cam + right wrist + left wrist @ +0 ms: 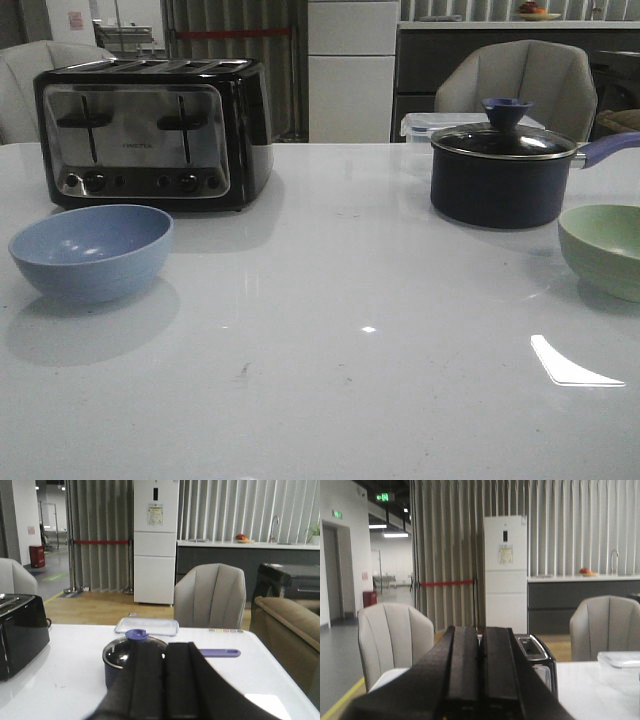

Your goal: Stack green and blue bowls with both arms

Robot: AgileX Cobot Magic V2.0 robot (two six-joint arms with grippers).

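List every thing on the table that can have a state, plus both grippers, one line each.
Pale greyish blue round bowl: upright, empty, standing alone.
Pale sage green round bowl: upright, not stacked, partly cut off by the frame edge.
Dark navy saucepan: glass lid on.
Black and chrome four-slot toaster: slots look empty.
Clear plastic container: lid closed.
Left gripper: shut, holding nothing.
Right gripper: shut, holding nothing.

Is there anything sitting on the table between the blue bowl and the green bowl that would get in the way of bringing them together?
Nothing visible does. The blue bowl and green bowl sit at opposite sides with bare table between them. The toaster and saucepan stand farther back, behind that line.
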